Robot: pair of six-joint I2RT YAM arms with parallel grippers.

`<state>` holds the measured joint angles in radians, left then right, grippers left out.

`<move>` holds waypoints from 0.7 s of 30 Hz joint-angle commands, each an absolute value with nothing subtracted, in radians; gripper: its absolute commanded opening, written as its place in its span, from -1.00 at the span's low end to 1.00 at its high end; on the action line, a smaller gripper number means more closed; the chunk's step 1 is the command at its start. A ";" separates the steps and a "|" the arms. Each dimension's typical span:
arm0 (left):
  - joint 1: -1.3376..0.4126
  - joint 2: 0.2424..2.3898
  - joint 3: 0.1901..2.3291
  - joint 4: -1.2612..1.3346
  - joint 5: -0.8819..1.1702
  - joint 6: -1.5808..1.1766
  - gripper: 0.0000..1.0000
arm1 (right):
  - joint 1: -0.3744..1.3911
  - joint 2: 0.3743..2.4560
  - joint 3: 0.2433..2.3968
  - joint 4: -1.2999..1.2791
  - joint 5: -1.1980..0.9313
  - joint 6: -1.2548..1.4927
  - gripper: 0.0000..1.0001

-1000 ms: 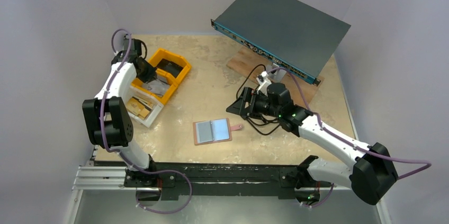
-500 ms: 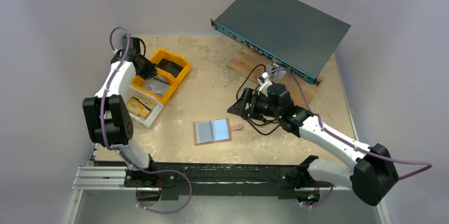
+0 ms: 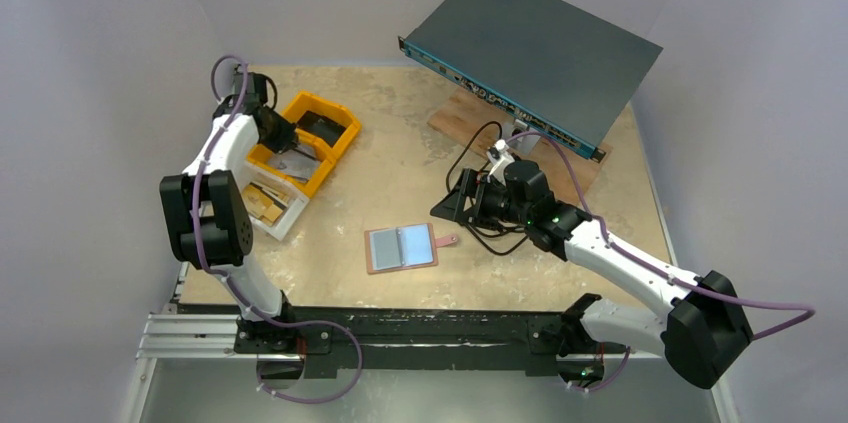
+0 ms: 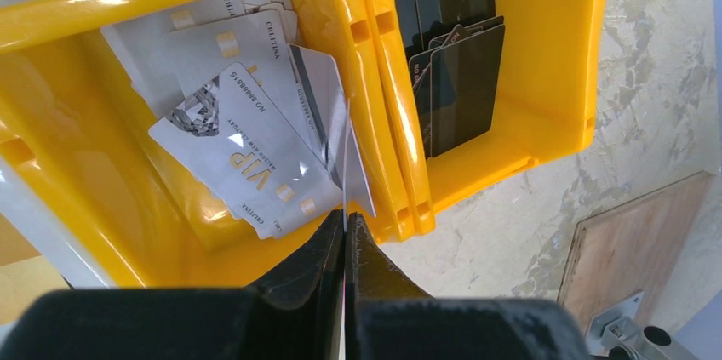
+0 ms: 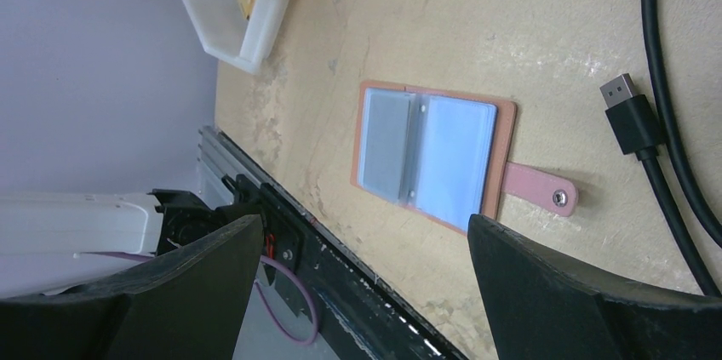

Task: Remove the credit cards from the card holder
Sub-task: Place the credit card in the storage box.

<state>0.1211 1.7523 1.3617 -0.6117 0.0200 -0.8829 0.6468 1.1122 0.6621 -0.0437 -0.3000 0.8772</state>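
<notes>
The card holder point(image 3: 400, 248) point(image 5: 426, 156) lies open on the table, tan outside and pale blue-grey inside, its snap strap pointing right. My left gripper point(image 3: 272, 131) point(image 4: 345, 222) is over the yellow bin point(image 3: 322, 148), shut on a pale credit card point(image 4: 358, 185) seen edge-on. Below it, several pale credit cards point(image 4: 230, 130) lie in one compartment and dark ones point(image 4: 455, 79) in the other. My right gripper point(image 3: 452, 205) point(image 5: 364, 222) hangs open, right of the holder, with nothing between its fingers.
A white bin point(image 3: 272, 208) point(image 5: 230, 11) holding brown items adjoins the yellow bin point(image 4: 387, 122). A dark rack unit point(image 3: 530, 48) rests tilted on a wooden board point(image 3: 465, 121) at the back right. A black cable point(image 3: 485, 233) point(image 5: 656, 139) lies by the right gripper.
The left arm has shifted slightly over the yellow bin, still shut on the card. The right gripper has crept a little away from the holder. The holder has not moved.
</notes>
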 commanded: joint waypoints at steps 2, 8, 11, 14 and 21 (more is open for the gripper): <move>0.147 1.739 1.382 -0.638 0.003 -0.909 -1.00 | 0.644 1.092 0.657 -0.019 -0.274 0.877 0.82; 0.164 1.711 1.355 -0.666 0.003 -0.892 -1.00 | 0.644 1.096 0.655 -0.011 -0.275 0.882 0.83; 0.168 1.697 1.340 -0.662 0.003 -0.880 -1.00 | 0.644 1.107 0.653 -0.006 -0.277 0.884 0.83; 0.172 1.700 1.332 -0.627 0.025 -0.862 -0.88 | 0.644 1.114 0.653 -0.006 -0.286 0.885 0.82; 0.173 1.662 1.328 -0.622 0.037 -0.858 0.04 | 0.645 1.112 0.655 -0.006 -0.282 0.873 0.83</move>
<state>0.1635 1.7386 1.3273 -0.6453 0.0296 -0.8719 0.6468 1.1126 0.6518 -0.0372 -0.3000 0.8783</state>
